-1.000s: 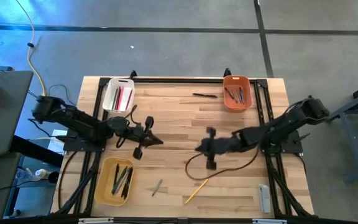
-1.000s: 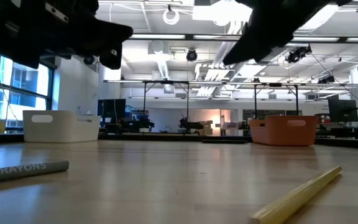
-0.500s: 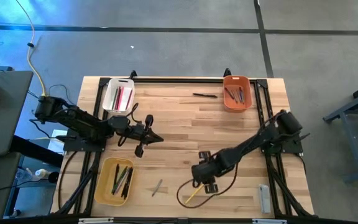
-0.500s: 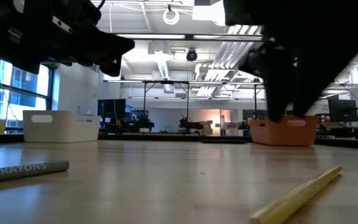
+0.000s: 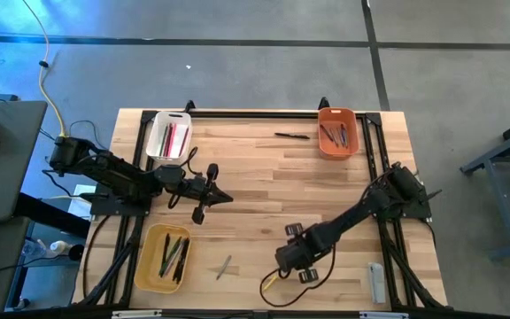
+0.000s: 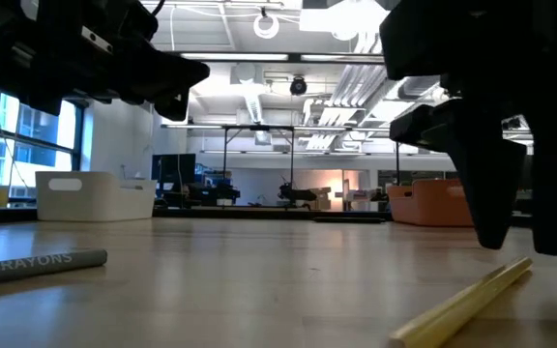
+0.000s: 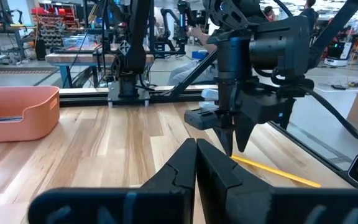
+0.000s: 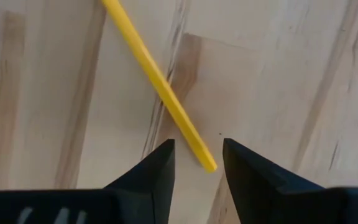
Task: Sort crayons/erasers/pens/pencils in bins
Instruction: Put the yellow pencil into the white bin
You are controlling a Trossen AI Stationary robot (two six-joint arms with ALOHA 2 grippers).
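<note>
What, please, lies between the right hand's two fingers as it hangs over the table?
In the right wrist view, the end of a yellow pencil lies on the wooden table, reaching into the gap of the open right hand.

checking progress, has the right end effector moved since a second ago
Yes. In the high view the right end effector has moved from mid-table toward the near edge, away from the orange bin, and now stands open over the yellow pencil.

Long thin yellow pencil mostly hidden under right gripper from above (upper end cut off in wrist view).
</note>
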